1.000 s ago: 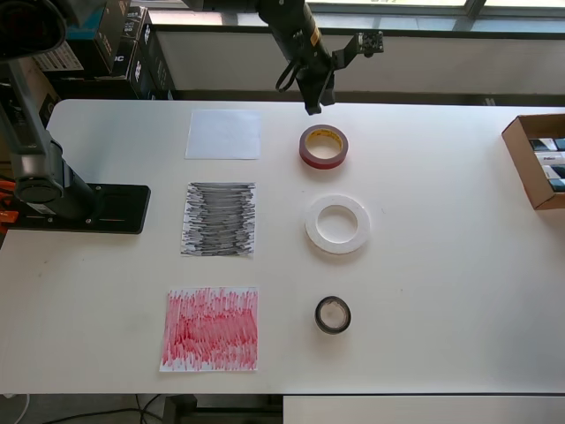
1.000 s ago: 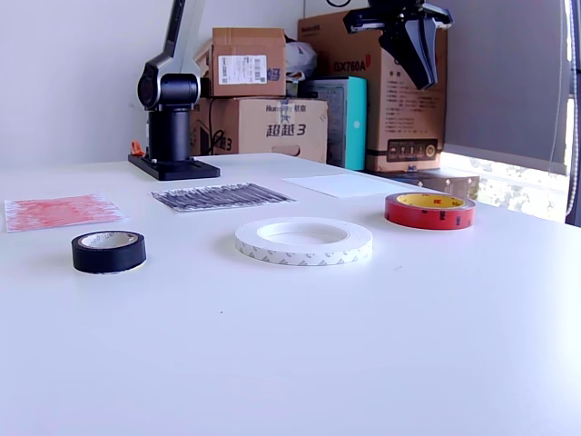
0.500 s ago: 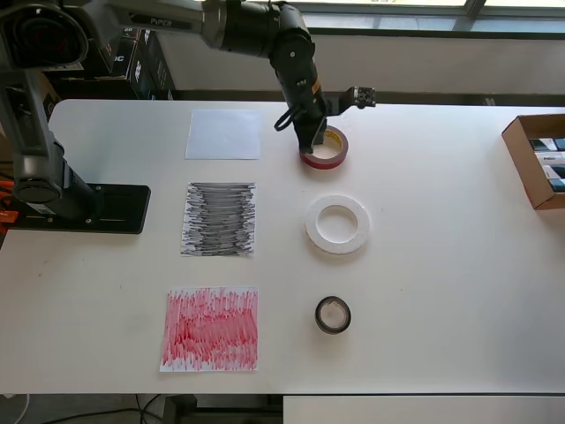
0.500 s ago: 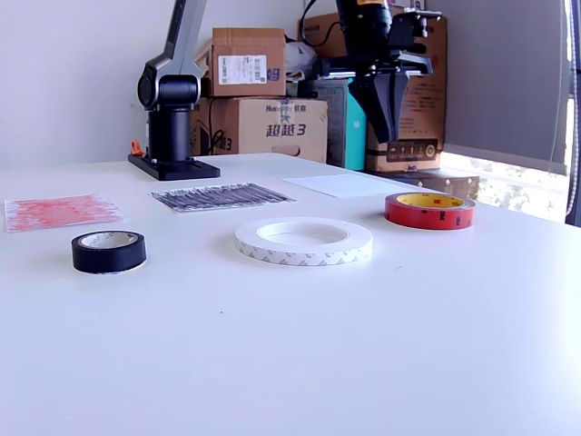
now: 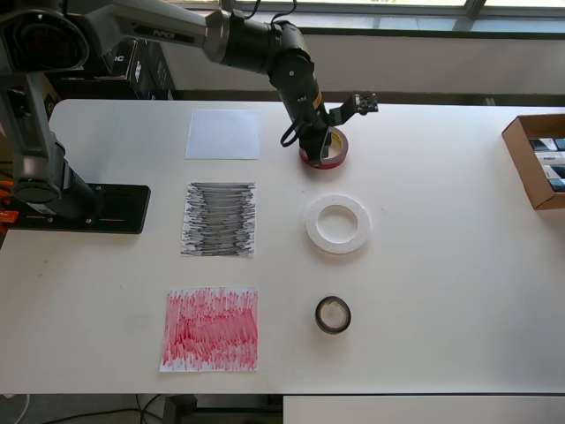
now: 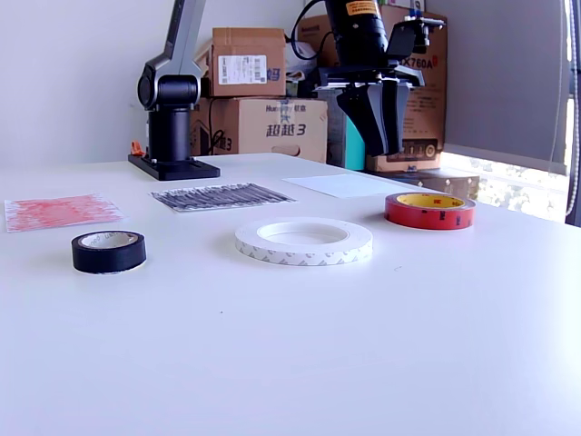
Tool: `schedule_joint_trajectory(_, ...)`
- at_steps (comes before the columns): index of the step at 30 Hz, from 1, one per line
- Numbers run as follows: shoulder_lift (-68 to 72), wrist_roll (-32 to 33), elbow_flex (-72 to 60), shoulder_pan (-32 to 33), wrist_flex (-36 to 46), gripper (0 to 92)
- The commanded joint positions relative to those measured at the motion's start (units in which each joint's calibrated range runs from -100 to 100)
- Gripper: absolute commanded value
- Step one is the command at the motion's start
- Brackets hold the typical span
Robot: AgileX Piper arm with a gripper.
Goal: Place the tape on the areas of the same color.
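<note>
A red tape roll (image 5: 336,155) (image 6: 429,211) lies on the white table right of the plain white sheet (image 5: 223,133) (image 6: 349,184). A large white tape roll (image 5: 312,224) (image 6: 304,253) lies right of the black-scribbled sheet (image 5: 219,219) (image 6: 216,195). A small black tape roll (image 5: 320,315) (image 6: 108,254) lies right of the red-scribbled sheet (image 5: 211,328) (image 6: 59,211). My gripper (image 5: 315,145) (image 6: 381,147) points down over the red roll's left part in the overhead view, still above it, jaws apart and empty.
An open cardboard box (image 5: 523,159) sits at the table's right edge in the overhead view. The arm's black base (image 5: 84,208) (image 6: 172,165) stands at the left. Stacked cartons (image 6: 259,91) stand behind the table.
The gripper has come down and moved from behind the red roll to over its left part. Its jaws look wider apart. No tape has moved.
</note>
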Motion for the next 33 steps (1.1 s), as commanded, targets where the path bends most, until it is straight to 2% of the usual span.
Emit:
schedule_joint_trajectory(1,-0.4,-2.2,2.0,0.0,-2.0,33.8)
schedule_joint_trajectory(7,-0.1,-2.4,2.3,-0.1,-2.3,46.5)
schedule_joint_trajectory(12,1.6,-1.5,1.7,-0.2,-2.4,46.7)
schedule_joint_trajectory(24,3.1,8.7,1.5,0.1,-4.0,46.9)
schedule_joint_trajectory(33,5.5,10.4,1.4,1.4,-4.0,47.1)
